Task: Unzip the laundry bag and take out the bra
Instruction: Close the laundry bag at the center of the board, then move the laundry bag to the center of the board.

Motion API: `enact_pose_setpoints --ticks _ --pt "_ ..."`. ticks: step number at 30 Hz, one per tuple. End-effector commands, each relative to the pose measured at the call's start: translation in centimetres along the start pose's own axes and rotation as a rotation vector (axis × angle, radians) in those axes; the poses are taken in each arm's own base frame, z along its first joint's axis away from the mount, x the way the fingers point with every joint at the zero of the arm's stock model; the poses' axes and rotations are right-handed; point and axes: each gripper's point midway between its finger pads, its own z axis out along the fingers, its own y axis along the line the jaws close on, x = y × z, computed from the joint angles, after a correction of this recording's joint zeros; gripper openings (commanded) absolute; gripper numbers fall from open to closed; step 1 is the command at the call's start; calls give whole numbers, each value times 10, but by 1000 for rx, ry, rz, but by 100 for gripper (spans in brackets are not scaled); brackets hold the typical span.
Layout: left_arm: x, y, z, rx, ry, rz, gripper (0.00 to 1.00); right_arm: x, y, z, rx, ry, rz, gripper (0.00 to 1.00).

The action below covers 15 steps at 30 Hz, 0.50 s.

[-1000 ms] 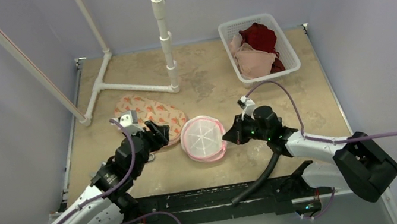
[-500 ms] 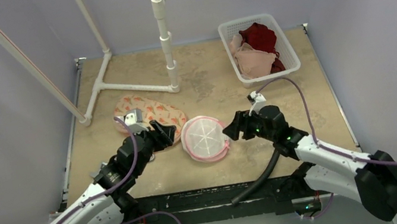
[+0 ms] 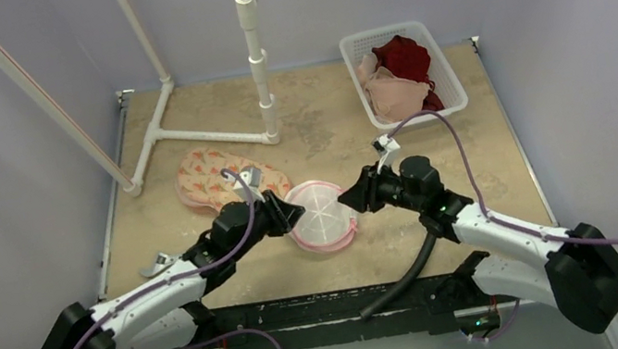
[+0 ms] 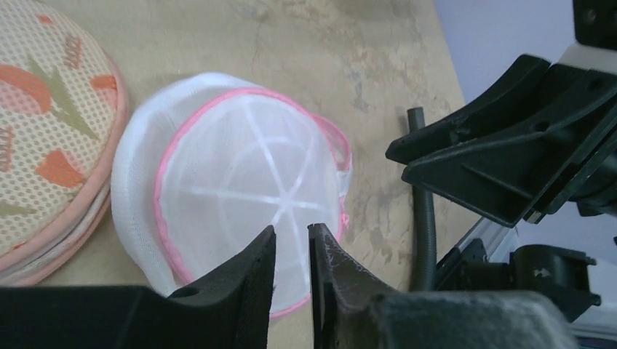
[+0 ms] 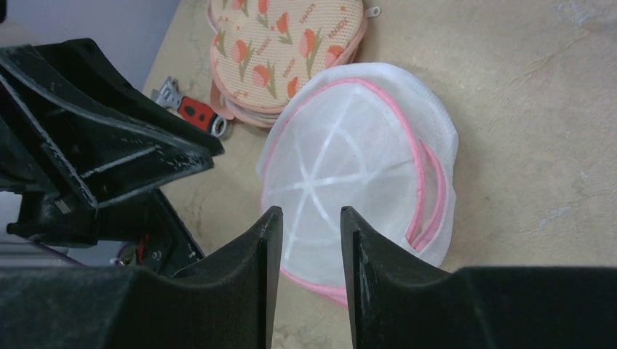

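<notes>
A round white mesh laundry bag (image 3: 321, 216) with pink trim lies flat mid-table; it also shows in the left wrist view (image 4: 233, 174) and the right wrist view (image 5: 356, 163). Its pink zipper edge (image 5: 429, 196) runs along the right side. No bra shows through the mesh. My left gripper (image 3: 289, 214) is at the bag's left edge, its jaws a narrow gap apart and empty (image 4: 292, 230). My right gripper (image 3: 347, 198) is at the bag's right edge, open and empty (image 5: 305, 211). Both hover over the bag.
A floral mesh pouch (image 3: 226, 176) lies just left of the bag, touching it. A white basket (image 3: 452, 86) of red and beige garments stands at the back right. A white pipe stand (image 3: 257, 61) is at the back. A red-handled tool (image 5: 193, 109) lies near the left arm.
My left gripper has moved right, off the floral pouch to the white bag's left edge. My right gripper has shifted slightly up along the bag's right edge.
</notes>
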Motion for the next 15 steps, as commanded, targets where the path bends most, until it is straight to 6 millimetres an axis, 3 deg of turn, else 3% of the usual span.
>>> enact_pose_setpoints --ticks 1,9,15 --pt "5 -25 14 150 4 -49 19 0 4 9 -53 -23 9 37" --pt "32 -14 39 145 62 -81 12 13 -12 13 -13 -10 9 33" --pt "51 25 42 4 82 -89 10 32 -26 24 5 40 34 32"
